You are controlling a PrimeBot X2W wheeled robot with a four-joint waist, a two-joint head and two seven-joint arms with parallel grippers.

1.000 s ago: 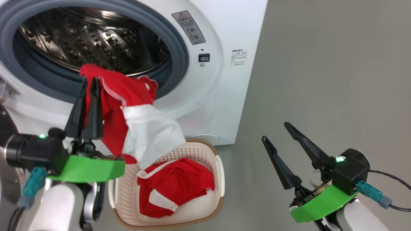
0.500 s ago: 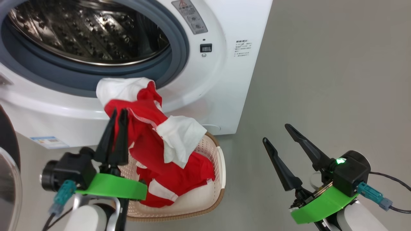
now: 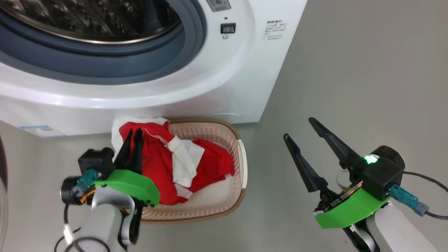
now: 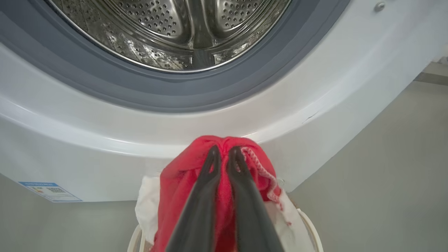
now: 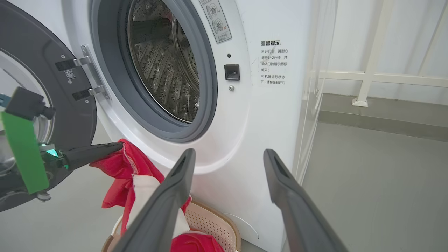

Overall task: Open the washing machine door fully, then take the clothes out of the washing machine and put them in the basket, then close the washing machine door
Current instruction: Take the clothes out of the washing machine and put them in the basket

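Red clothes [image 3: 157, 164], soft and light, hang limp over the basket [image 3: 241, 164]'s left rim, a bunched fold pinched in the closed left end effector [image 3: 135, 132], probably the surest hold. The right end effector [image 3: 298, 127] gapes empty.

The white washing machine [image 3: 210, 80] has a glossy shell, a shiny perforated steel drum [image 4: 168, 28] and a matt grey-blue rubber gasket [image 3: 105, 68]. The red-and-white clothes [image 3: 157, 168] are soft cloth; the cream perforated basket [image 3: 213, 134] is plastic.

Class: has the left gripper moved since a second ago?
Yes. Judged against the washing machine, the left gripper has dropped from the drum opening's lower edge down to the basket, carrying the clothes.
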